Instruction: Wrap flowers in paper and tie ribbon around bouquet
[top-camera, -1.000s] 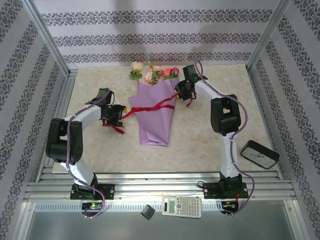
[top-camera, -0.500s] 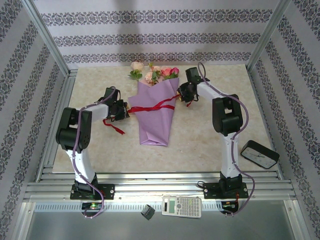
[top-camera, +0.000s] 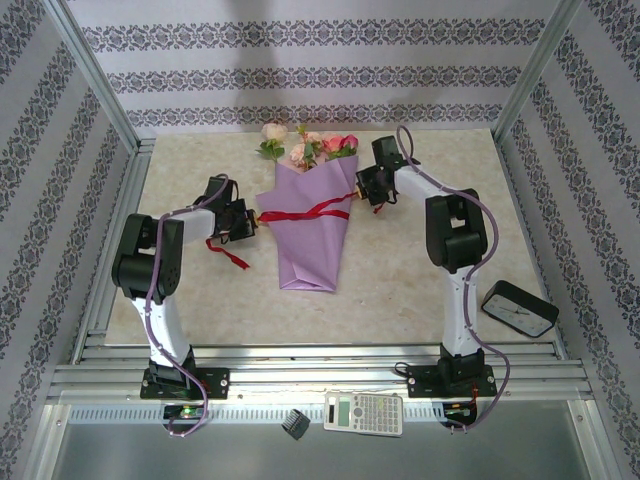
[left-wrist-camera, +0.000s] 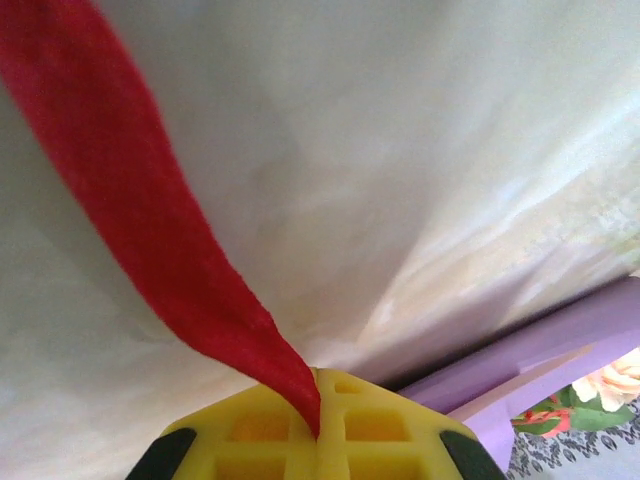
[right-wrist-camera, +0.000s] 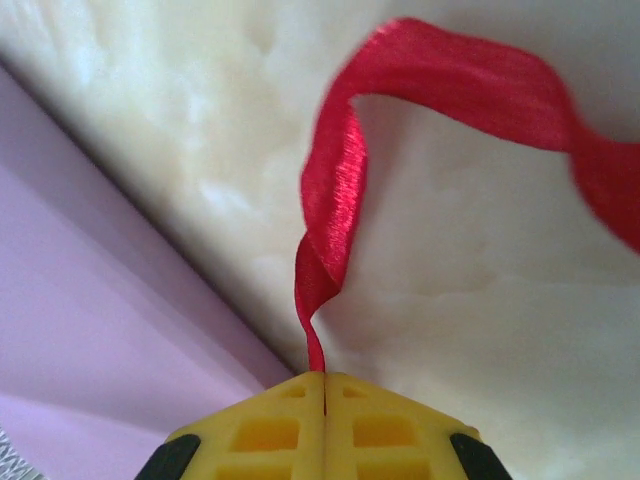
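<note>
The bouquet lies flat on the table between the two arms. Its narrow end points toward the bases, and the flowers poke out of the wide far end of the lilac paper. The red ribbon crosses the cone about a third of the way down from the blooms.

The left end effector is clenched on the ribbon just beside the cone's left edge, its yellow fingertips pinching the strip flat. A loose tail trails over the table behind it. The right end effector is likewise clamped on the other run of ribbon just off the cone's right edge, where the strip twists into a narrow cord as it enters the jaws.

The ribbon looks light, limp and slightly glossy, so it probably slides under a weak pinch. It cannot be pushed, only pulled. Gripping close to the cone, as here, seems the best way to keep tension.

The paper looks thin and creased. It is likely to spring open or crumple if the band is drawn hard, and the bundle seems light enough to be dragged sideways by an uneven pull. The blooms look fragile and are best left untouched.
</note>
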